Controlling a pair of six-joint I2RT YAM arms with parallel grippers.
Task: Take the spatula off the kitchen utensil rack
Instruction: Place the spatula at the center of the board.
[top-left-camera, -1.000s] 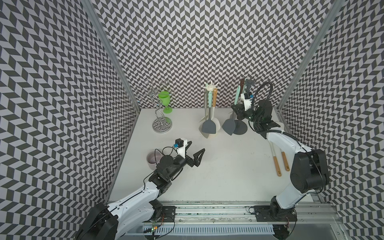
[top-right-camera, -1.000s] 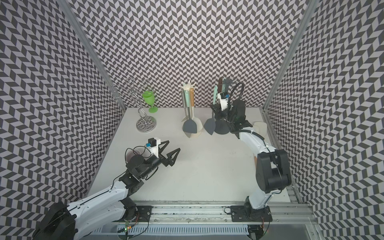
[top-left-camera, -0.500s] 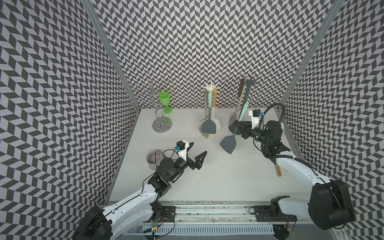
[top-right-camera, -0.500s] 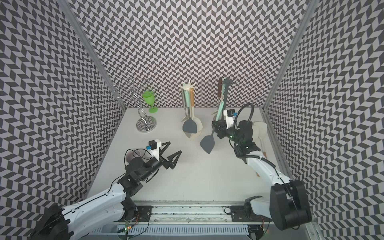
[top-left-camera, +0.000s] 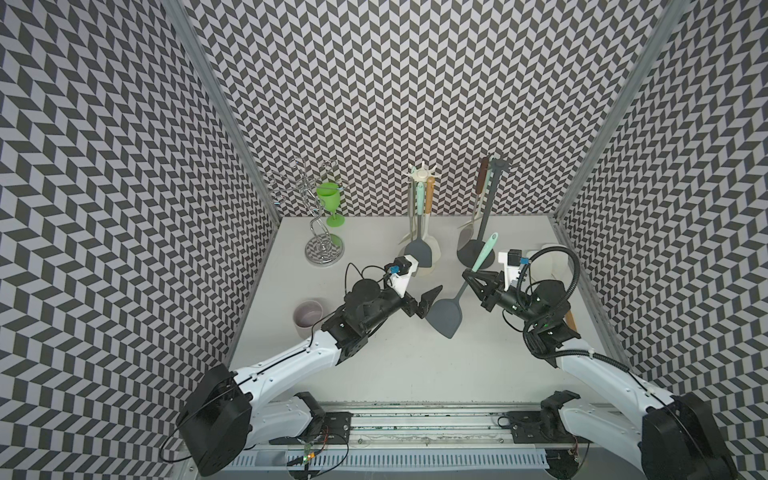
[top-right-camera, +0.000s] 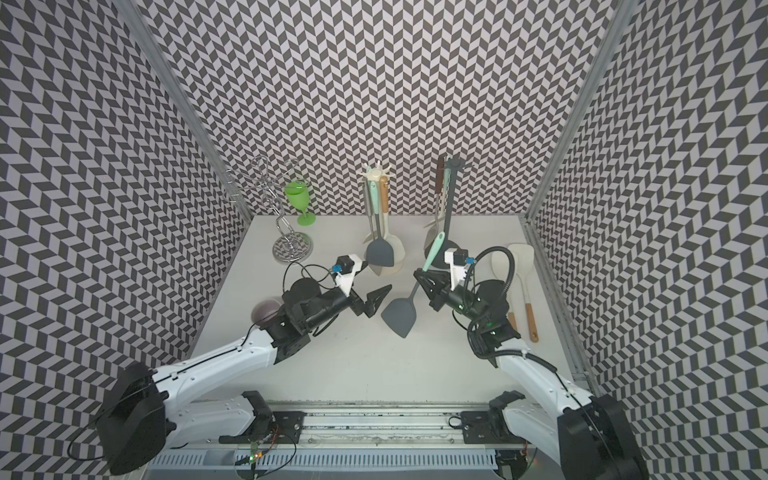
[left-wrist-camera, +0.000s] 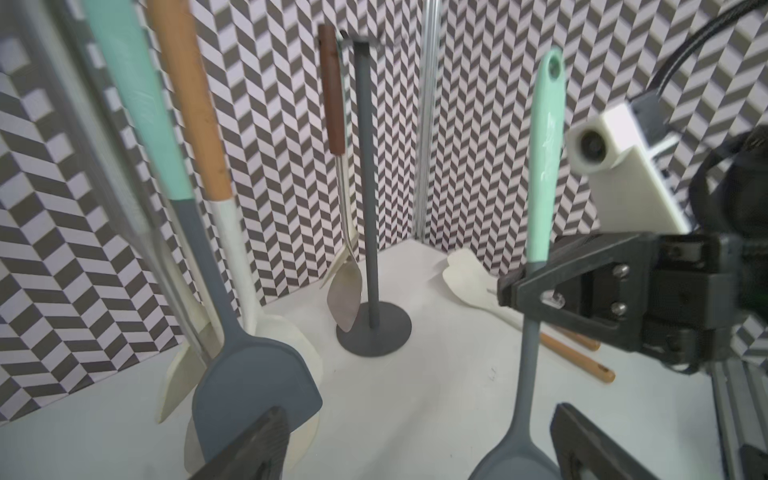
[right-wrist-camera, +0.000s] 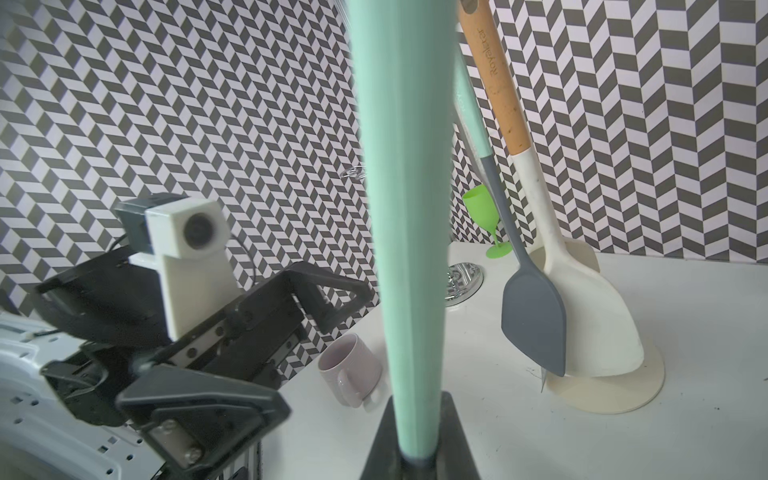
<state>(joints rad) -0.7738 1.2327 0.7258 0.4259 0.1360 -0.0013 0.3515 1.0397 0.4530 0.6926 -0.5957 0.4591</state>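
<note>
The right jaws pinch the mint-handled grey-bladed rubbery spatula low on its handle; it looks light and bendy. The left jaws stand wide, empty.

Lab test cell: chevron-patterned walls enclose rail-mounted robot arms.

Enclosure w/ three sides: back wall, L wall & R wall, all covered in b/w chevron pattern. Silver metal post in each back corner where the walls meet. White matte tabletop fills the space btwn them, a few tiny dark specks on it. Metal rail along front edge. Light even & soft, shadows faint.
</note>
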